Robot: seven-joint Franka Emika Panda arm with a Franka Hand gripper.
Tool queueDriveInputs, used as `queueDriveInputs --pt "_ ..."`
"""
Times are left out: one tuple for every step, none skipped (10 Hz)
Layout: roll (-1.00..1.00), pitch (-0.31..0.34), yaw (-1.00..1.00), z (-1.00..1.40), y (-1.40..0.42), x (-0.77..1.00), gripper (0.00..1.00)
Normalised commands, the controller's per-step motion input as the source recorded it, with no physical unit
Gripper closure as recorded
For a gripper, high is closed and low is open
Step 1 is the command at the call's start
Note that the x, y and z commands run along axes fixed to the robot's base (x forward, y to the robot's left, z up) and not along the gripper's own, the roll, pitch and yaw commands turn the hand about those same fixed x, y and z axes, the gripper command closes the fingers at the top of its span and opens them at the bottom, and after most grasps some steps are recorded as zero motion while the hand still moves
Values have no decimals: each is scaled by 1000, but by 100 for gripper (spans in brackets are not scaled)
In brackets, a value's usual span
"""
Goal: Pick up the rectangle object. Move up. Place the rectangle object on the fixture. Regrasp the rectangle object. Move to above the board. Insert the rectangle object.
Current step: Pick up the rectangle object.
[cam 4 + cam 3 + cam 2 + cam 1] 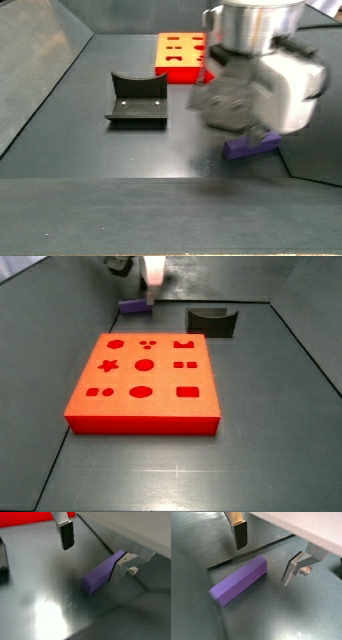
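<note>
board point(144, 381): big red-orange slab flat on the floor, grid of shape cutouts on top, all look empty; also visible behind the arm in a side view point(181, 55)
floor point(254, 446): dark grey metal, bare apart from the task things; low walls around it
gripper point(264, 554): low over the far end of the floor, beyond the board in a side view point(150, 286); fingers straddle the block in both wrist views
jaws: spread wide, nothing pinched; one silver finger each side of the block with a gap showing
fixture point(211, 321): dark notched holder, on the floor near the board's far end, apart from the gripper; nothing on it
rectangle object point(239, 580): purple elongated block lying flat on the floor between the fingers, just beside one of them; partly hidden by that finger in a wrist view point(101, 574); peeks out below the gripper body in a side view point(254, 147)
contact: cannot tell for sure if the near finger touches the block, side views blurred there, probably not
progress: judged at the very first step, pick not yet made; block not lifted
left: close on block, lift, set on fixture, regrasp, carry above board, insert in the rectangle cutout
in the way: nothing between gripper and block; wall is near the block, little room on that side; route to fixture looks open
</note>
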Motion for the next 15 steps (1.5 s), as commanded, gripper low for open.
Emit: queueDriveInputs --pt "-83 0 -283 -306 154 14 0" --pt "-187 -39 -31 -289 3 -226 0" --pt "-281 -111 -23 -271 0 -280 0" --pt "-247 -104 0 -294 0 -220 0" --pt "-229 -91 0 -366 0 -117 0" --pt "-223 -61 0 -474 0 0 0" --pt "-239 -43 0 -566 0 0 0" --pt "-190 -37 0 -294 0 0 0" --pt "-46 -59 -51 0 0 -54 0" --pt "31 0 0 -11 0 -69 0" --pt "0 0 0 0 0 0 0" --pt "0 0 0 0 0 0 100" --pt "0 0 0 0 0 0 100" --pt "0 0 0 0 0 0 100" --pt "0 0 0 0 0 0 100"
